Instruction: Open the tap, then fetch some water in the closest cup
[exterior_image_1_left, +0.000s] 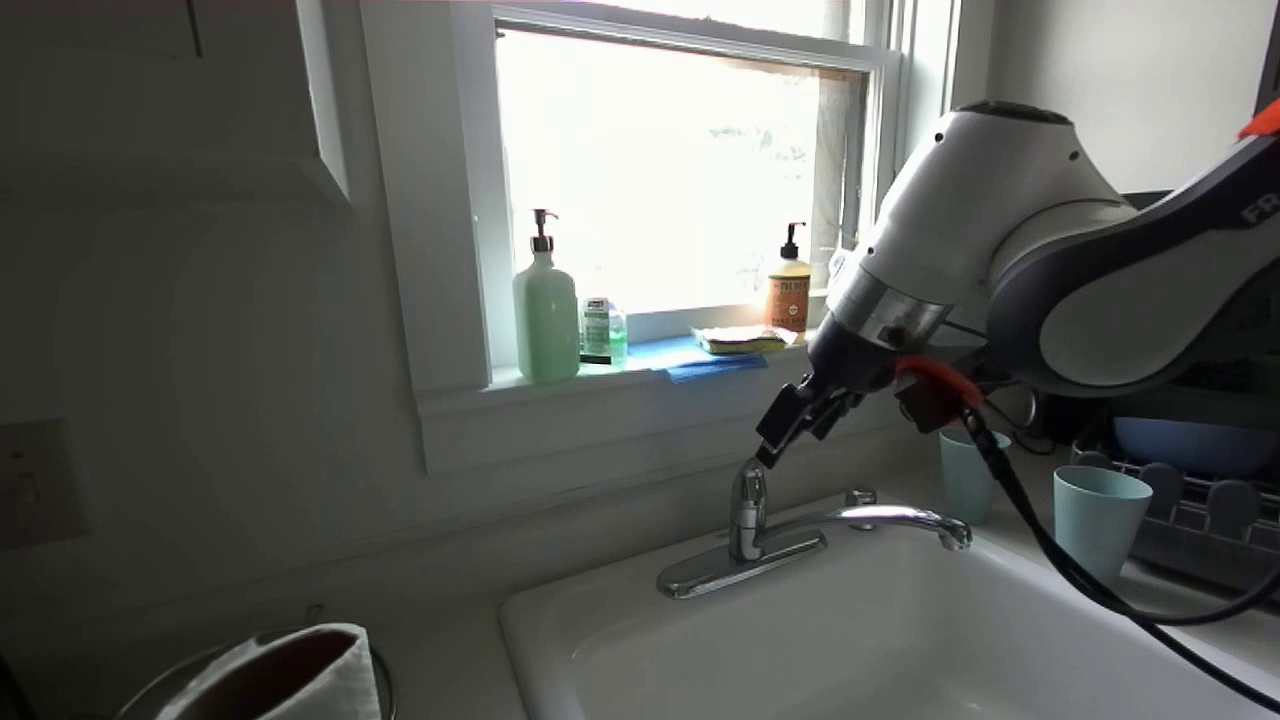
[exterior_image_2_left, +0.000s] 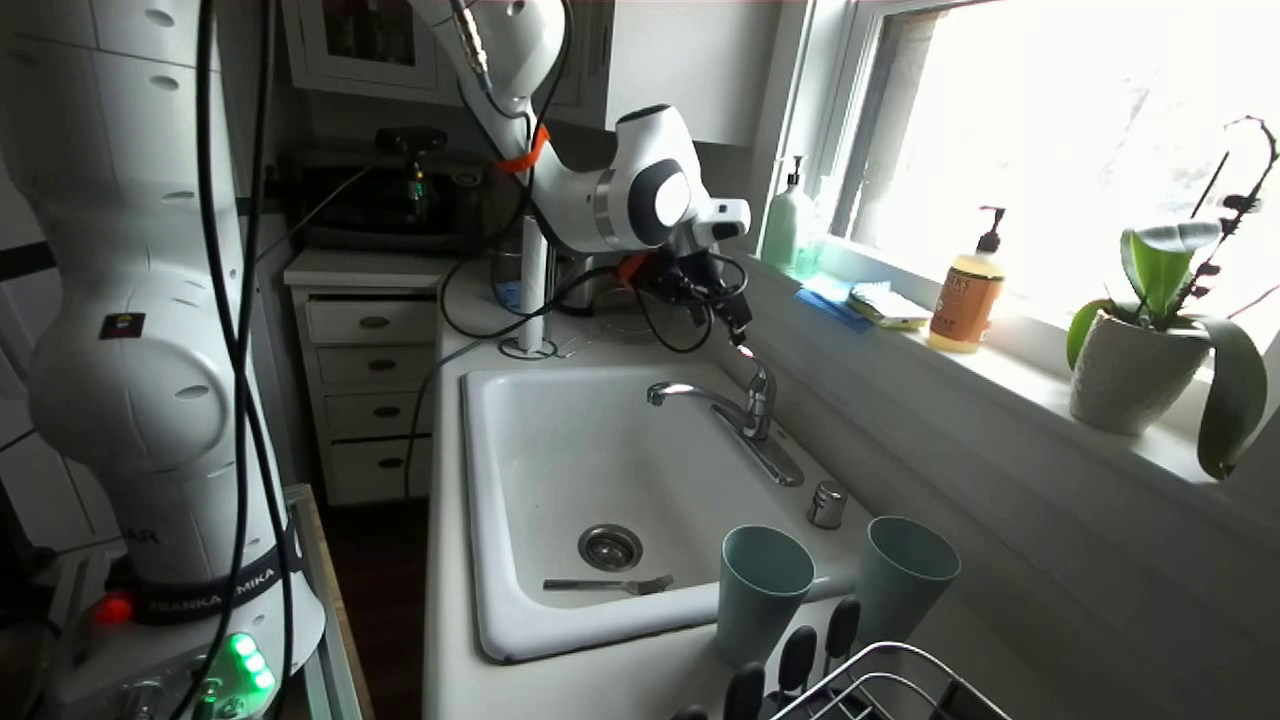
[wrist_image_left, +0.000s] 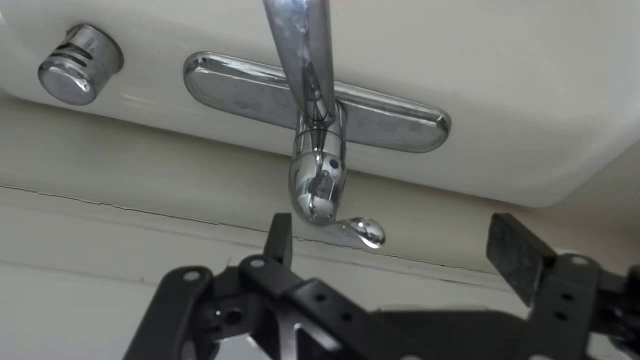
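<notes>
The tap (exterior_image_1_left: 748, 515) is chrome, with its lever handle upright; it also shows in an exterior view (exterior_image_2_left: 760, 400) and the wrist view (wrist_image_left: 317, 180). No water shows at the spout. My gripper (exterior_image_1_left: 795, 437) is just above the lever handle; it also shows in an exterior view (exterior_image_2_left: 732, 328). In the wrist view the gripper (wrist_image_left: 390, 225) is open and empty, with the handle tip between its fingers in the picture, closer to the left finger. I cannot tell whether it touches. The cup (exterior_image_1_left: 1100, 520), pale blue-green, stands upright on the counter beside the sink; it also shows here (exterior_image_2_left: 765, 590).
A duller second tumbler (exterior_image_2_left: 905, 580) stands beside the cup, closer to the wall. A dish rack (exterior_image_2_left: 890, 650) is near both. The white sink (exterior_image_2_left: 490, 500) holds a fork (exterior_image_2_left: 610, 584). Soap bottles (exterior_image_1_left: 546, 315) and a sponge (exterior_image_1_left: 742, 340) line the sill. Cables hang from the arm.
</notes>
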